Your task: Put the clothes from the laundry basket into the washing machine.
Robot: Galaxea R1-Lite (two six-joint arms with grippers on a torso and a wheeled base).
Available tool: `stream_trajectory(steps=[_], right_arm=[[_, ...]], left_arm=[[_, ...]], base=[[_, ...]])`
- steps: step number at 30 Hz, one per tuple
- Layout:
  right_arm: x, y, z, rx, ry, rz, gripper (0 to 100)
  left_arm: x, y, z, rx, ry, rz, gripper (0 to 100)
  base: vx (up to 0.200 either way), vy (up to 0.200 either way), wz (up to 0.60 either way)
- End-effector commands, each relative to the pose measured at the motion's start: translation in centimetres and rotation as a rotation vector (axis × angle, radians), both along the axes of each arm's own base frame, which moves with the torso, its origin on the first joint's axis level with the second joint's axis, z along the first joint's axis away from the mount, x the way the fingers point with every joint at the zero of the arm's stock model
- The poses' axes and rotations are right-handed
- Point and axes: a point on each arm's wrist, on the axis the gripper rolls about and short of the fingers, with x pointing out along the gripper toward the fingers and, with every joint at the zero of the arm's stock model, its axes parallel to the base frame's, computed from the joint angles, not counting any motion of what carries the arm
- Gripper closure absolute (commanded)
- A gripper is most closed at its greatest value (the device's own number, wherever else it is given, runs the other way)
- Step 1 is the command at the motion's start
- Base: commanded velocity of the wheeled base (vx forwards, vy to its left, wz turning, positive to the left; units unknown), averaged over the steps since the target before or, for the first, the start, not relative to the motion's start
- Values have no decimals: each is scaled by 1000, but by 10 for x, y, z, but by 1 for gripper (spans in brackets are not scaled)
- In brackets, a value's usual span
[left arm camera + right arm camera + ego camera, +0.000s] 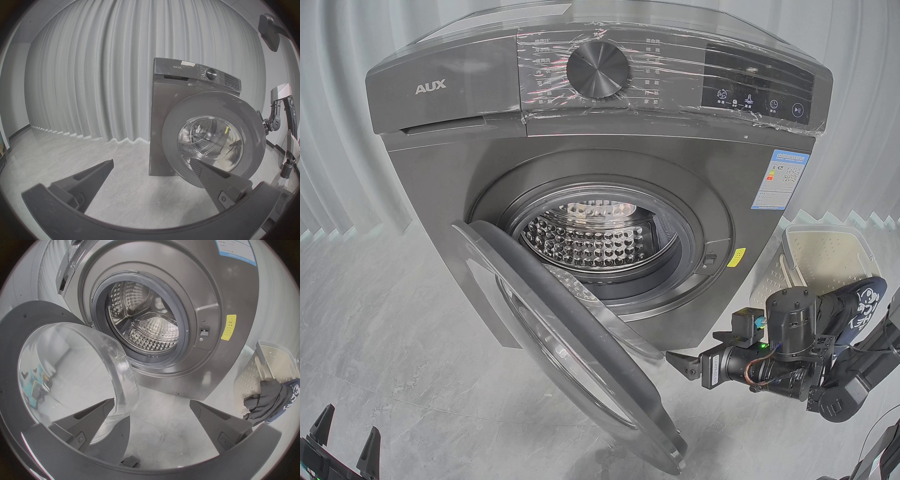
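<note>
Here left tool (151, 162) and right tool (151, 403) gape empty; washing machine door (569, 350) open.

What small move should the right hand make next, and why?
Probably turn the right hand toward the laundry basket and lower it onto the dark clothes draped over its rim. The hand is open and empty, the washing machine door already stands open, and the drum holds nothing.

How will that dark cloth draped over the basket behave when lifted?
Probably floppy: the cloth sags in folds over the basket rim. Likely light for its size, since it looks like thin fabric. It may trail and catch on that rim.
</note>
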Motion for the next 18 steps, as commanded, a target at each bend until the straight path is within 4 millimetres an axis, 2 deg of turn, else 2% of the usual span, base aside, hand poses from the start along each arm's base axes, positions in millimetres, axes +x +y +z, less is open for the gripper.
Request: stream_trajectory(steps=[1, 8, 16, 18], right_arm=[[-7, 11, -6, -14, 17, 46, 0], [-24, 27, -5, -8, 18, 120, 0], [-17, 28, -2, 5, 3, 104, 0], [-16, 29, -2, 7, 1, 106, 0]], left_arm=[[0, 0, -4, 0, 4, 0, 0], [0, 0, -4, 0, 4, 0, 0], [0, 0, -4, 1, 4, 0, 0], [0, 0, -4, 1, 4, 0, 0]], base=[[0, 0, 0], [0, 0, 0], [0, 0, 0], [-200, 0, 0]])
